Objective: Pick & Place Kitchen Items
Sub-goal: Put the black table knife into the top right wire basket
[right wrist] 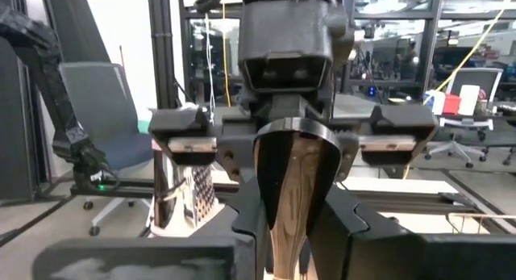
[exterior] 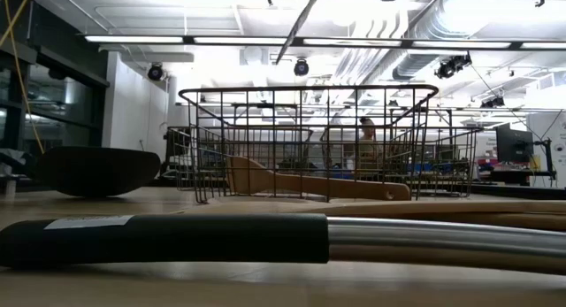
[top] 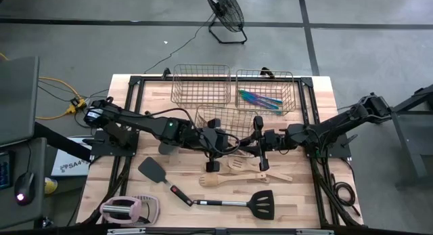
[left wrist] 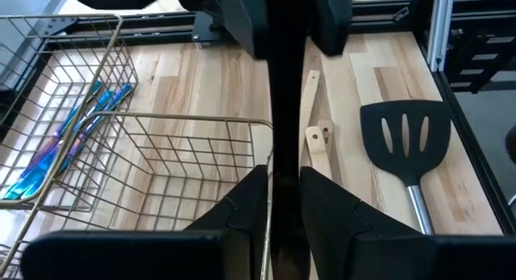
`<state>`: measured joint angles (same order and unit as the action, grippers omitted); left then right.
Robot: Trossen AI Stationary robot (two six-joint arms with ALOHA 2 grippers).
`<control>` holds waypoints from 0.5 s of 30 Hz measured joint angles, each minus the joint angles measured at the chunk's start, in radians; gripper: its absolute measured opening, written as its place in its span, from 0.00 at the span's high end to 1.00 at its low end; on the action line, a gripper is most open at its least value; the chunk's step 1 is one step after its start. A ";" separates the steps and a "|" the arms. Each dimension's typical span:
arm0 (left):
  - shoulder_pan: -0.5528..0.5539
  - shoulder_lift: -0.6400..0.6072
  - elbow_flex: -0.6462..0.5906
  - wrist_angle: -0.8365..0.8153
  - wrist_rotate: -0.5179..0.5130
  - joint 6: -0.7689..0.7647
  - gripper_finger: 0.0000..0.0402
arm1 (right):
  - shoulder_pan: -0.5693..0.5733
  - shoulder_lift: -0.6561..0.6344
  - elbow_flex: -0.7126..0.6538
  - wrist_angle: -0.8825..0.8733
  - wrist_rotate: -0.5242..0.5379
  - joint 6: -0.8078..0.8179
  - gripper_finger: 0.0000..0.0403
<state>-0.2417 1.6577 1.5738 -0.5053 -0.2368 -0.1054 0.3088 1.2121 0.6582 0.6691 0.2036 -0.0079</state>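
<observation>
A black spoon (left wrist: 284, 127) hangs level above the table's middle, between my two grippers, which face each other. My left gripper (top: 222, 137) is shut on its handle and my right gripper (top: 256, 135) on its wider glossy end (right wrist: 294, 175). On the table near them lie pale wooden spoons (top: 245, 171), a black slotted spatula (top: 261, 202) with a metal handle, and another black spatula (top: 154, 170). Thin iridescent pieces (top: 260, 99) lie in the far right wire basket (top: 265, 78). My left gripper has the spoon's thin black handle (left wrist: 285, 195) between its two fingers, which lie along it, coming slanting down from the table's left. The spoon is clear of the table. My right gripper pinches the spoon's wider glossy end (right wrist: 292, 231) between its two fingers, coming about level from the table's right.
Three copper wire baskets stand at the far side, one (top: 218, 120) right under my left gripper and one (top: 200, 83) at the far left. A pink-and-white gadget (top: 128, 209) sits at the near left corner. Bare wood shows at the near right.
</observation>
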 joint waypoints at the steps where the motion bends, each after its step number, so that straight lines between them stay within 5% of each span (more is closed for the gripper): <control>1: 0.000 0.000 0.000 0.000 -0.005 0.000 0.82 | -0.002 0.000 0.000 -0.003 0.001 0.000 0.86; 6: 0.000 0.000 0.000 0.000 -0.014 0.023 0.75 | -0.015 0.000 0.000 -0.007 0.004 -0.002 0.86; 15: 0.000 -0.028 0.000 -0.075 -0.058 -0.004 0.42 | -0.053 -0.106 0.000 -0.164 0.069 -0.016 0.86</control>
<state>-0.2420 1.6299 1.5734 -0.5799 -0.2944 -0.1097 0.2556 1.1057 0.6579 0.5056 0.2722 -0.0234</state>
